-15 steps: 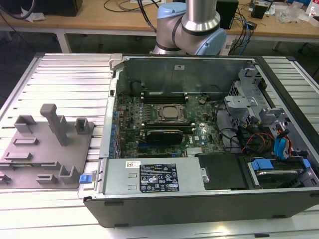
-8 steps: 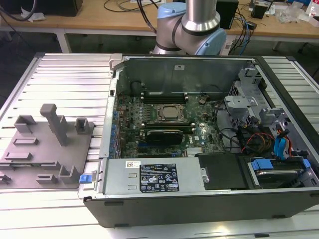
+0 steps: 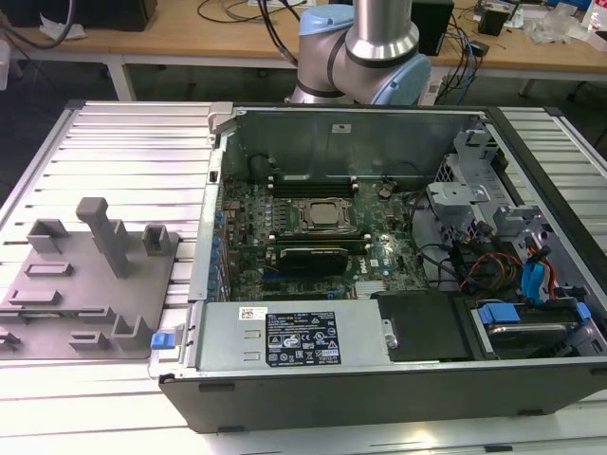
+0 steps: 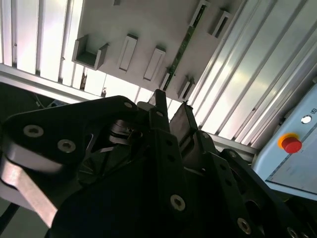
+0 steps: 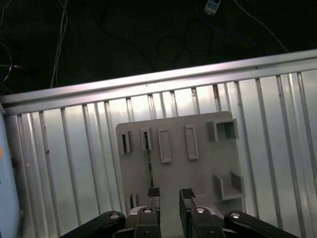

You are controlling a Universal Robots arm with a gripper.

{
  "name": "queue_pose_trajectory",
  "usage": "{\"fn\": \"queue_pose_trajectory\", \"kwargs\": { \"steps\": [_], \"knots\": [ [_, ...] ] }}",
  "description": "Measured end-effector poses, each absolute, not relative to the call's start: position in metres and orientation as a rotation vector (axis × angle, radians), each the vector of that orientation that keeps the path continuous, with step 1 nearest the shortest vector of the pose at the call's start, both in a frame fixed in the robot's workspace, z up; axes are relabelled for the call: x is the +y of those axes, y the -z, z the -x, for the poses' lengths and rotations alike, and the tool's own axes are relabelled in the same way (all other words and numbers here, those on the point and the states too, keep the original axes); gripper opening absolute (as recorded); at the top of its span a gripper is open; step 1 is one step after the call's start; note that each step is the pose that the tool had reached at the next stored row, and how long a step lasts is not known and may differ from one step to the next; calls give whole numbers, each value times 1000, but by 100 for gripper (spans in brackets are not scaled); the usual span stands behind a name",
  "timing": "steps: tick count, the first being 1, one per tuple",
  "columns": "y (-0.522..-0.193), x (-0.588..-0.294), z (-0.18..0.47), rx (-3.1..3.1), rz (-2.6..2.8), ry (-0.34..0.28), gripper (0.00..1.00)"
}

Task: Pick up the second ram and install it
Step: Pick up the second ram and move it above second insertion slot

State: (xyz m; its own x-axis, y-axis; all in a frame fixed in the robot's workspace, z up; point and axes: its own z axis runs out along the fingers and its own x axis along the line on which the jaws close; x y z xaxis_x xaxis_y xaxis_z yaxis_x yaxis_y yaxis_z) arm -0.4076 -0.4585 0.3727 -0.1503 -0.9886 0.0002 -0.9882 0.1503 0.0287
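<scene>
Ram half-covered, arm and fixture clipped

In the first wrist view the ram [image 5: 148, 166] is showing too thin for its chips to be told, and the gripper [image 5: 169, 194] is covering its near end, with the picture's edge cutting the gripper's body. In the exterior view the top edge is cutting off the arm [image 3: 379, 43], and the fixture [image 3: 90, 284] is running out at the exterior view's left.
</scene>
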Motion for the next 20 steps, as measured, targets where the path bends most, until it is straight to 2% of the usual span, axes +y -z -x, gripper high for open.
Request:
{"fn": "queue_pose_trajectory", "kwargs": {
  "steps": [20],
  "knots": [
    [-347, -459, 408, -2368, -2035, 34, 30]
  ]
}}
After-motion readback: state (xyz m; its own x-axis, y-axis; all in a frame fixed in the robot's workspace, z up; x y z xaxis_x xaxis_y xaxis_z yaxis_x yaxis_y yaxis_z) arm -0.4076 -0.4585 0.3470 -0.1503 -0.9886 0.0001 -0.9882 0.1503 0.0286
